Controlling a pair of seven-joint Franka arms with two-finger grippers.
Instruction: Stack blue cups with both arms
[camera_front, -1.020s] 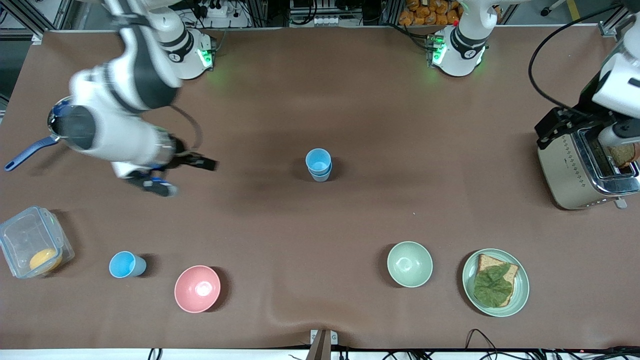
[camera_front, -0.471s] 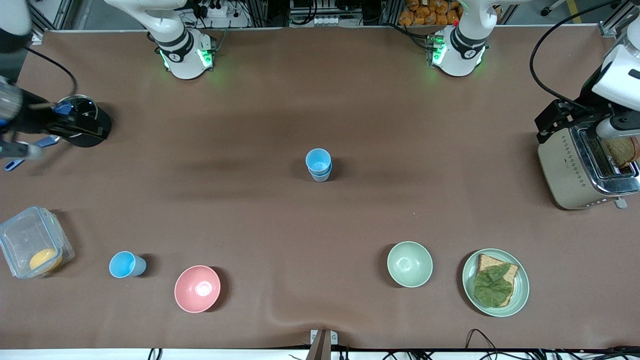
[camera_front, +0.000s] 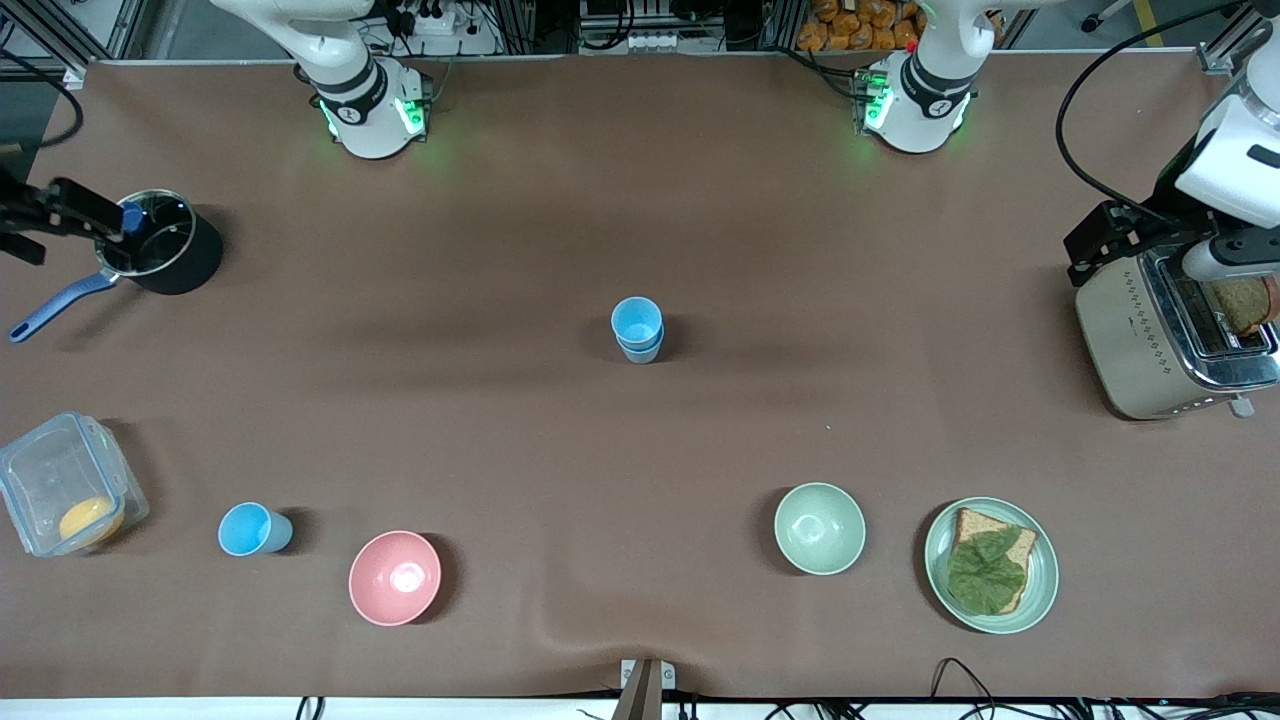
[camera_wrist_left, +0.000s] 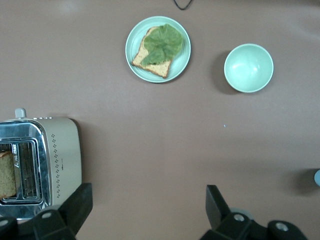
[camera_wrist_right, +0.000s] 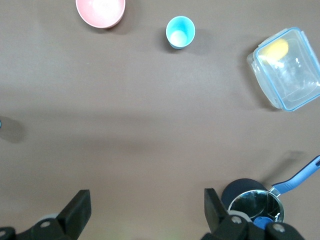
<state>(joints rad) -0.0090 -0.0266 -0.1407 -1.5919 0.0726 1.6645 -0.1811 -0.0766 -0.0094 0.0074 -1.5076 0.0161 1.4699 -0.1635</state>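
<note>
Two blue cups (camera_front: 637, 329) stand stacked at the table's middle. A third blue cup (camera_front: 250, 528) stands alone near the front camera, toward the right arm's end, between a clear container and a pink bowl; it also shows in the right wrist view (camera_wrist_right: 180, 31). My right gripper (camera_front: 70, 208) is high over the table's edge by the saucepan, open and empty (camera_wrist_right: 146, 207). My left gripper (camera_front: 1115, 238) is high over the toaster, open and empty (camera_wrist_left: 147, 205).
A black saucepan (camera_front: 160, 243) with a blue handle is under the right gripper. A clear container (camera_front: 60, 495), pink bowl (camera_front: 394, 577), pale-green bowl (camera_front: 819, 527) and plate (camera_front: 1040, 585) with bread and lettuce lie near the front camera. A toaster (camera_front: 1140, 340) holds toast.
My right arm has swung away from over the table to its end, and its gripper is now by the saucepan. The left arm has barely shifted. The cups have not moved.
</note>
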